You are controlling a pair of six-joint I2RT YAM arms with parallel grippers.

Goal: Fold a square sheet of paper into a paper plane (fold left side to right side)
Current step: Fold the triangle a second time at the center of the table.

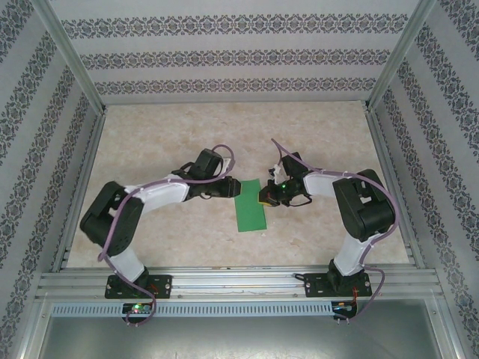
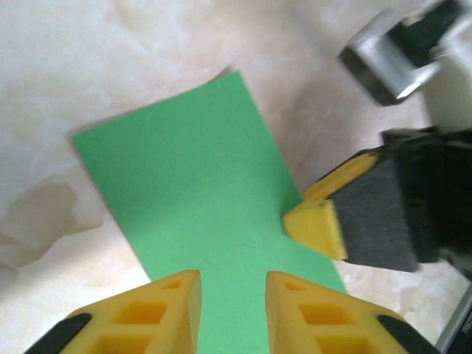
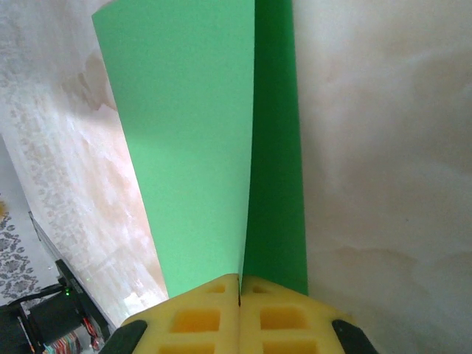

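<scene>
At top-view centre | paper lies on the table, doubled into a strip | right gripper clenched on its loose right edge; likely aligning layers | left gripper released, jaws apart above the left side; likely ready to press the crease

— Where does the sheet of paper lie?
— On the desk, between the two: right of the left gripper, left of the right gripper.
— And its edges?
— Left edge beneath the left gripper; right edge meets the right gripper.
</scene>
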